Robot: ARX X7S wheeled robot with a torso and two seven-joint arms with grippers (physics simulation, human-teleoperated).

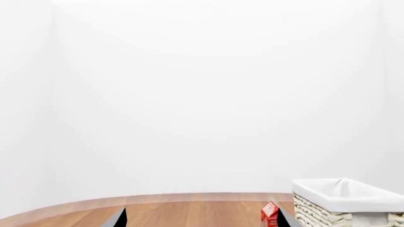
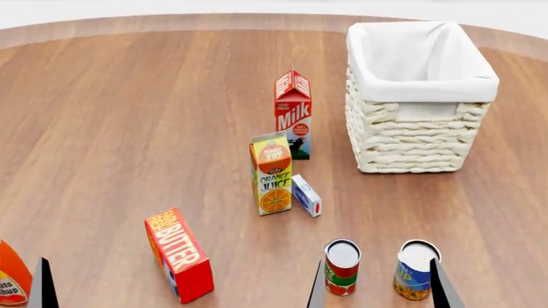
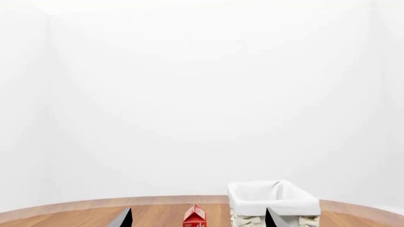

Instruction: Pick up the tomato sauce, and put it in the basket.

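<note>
The tomato sauce (image 2: 342, 267), a small can with a red and green label and a grey lid, stands upright at the near edge of the head view. The cream wicker basket (image 2: 411, 138) with a white liner stands at the far right; it also shows in the left wrist view (image 1: 341, 201) and the right wrist view (image 3: 277, 204). My right gripper (image 2: 379, 292) is open, its two dark fingertips showing either side of the tomato sauce and a blue-and-yellow can, holding nothing (image 3: 198, 221). My left gripper (image 1: 200, 222) is open and empty. Neither wrist view shows the tomato sauce.
A blue-and-yellow can (image 2: 415, 271) stands just right of the tomato sauce. A milk carton (image 2: 293, 114), an orange juice carton (image 2: 272, 173) and a small white box (image 2: 306, 196) stand mid-table. A butter box (image 2: 179, 255) is near left, a ketchup bottle (image 2: 10, 277) at the left edge.
</note>
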